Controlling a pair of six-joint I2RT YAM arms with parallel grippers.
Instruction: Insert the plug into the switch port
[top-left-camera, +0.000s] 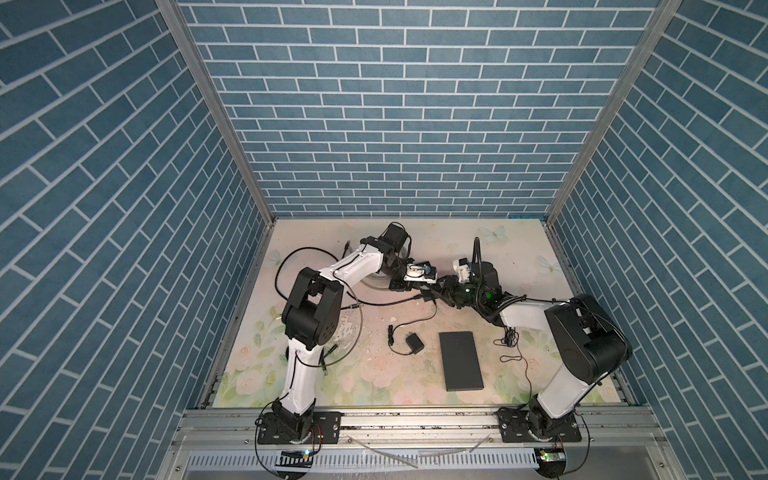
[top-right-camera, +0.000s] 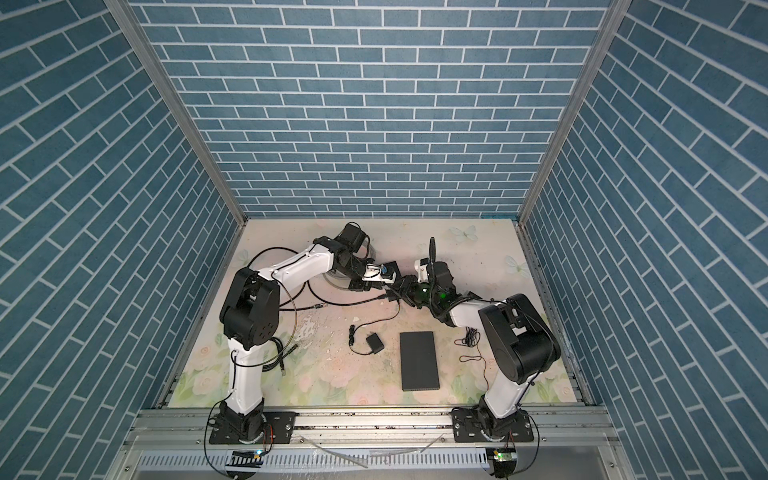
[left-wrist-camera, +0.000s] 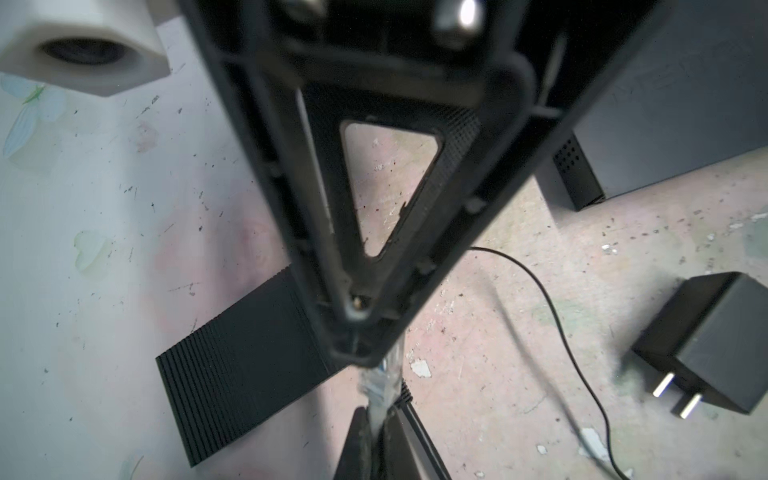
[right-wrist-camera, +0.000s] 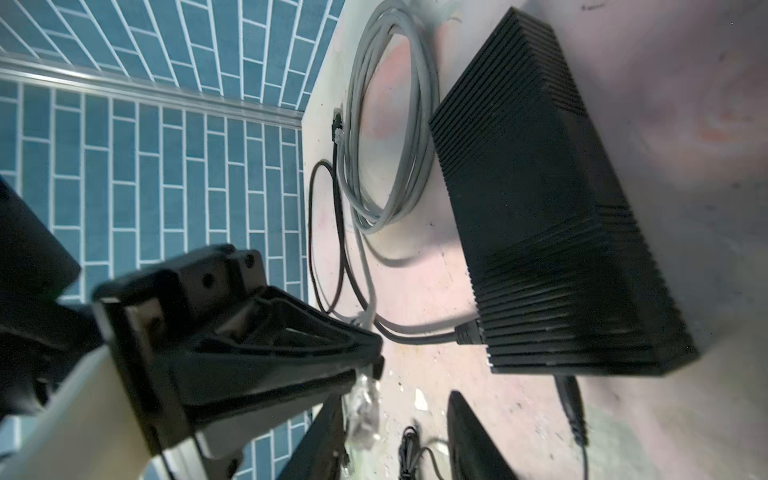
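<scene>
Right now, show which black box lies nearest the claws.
The ribbed box, with a black cable plugged into its end. The flat box and the pronged charger lie farther off.

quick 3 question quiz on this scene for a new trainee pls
1. True or false: the left tool is shut on the clear plug.
2. In both top views, what lies just left of the flat black switch, apart from it? A) power adapter B) mug C) screwdriver
3. How many metal prongs show on the power adapter in the left wrist view?

Key: 1 true; 2 A; 3 two
</scene>
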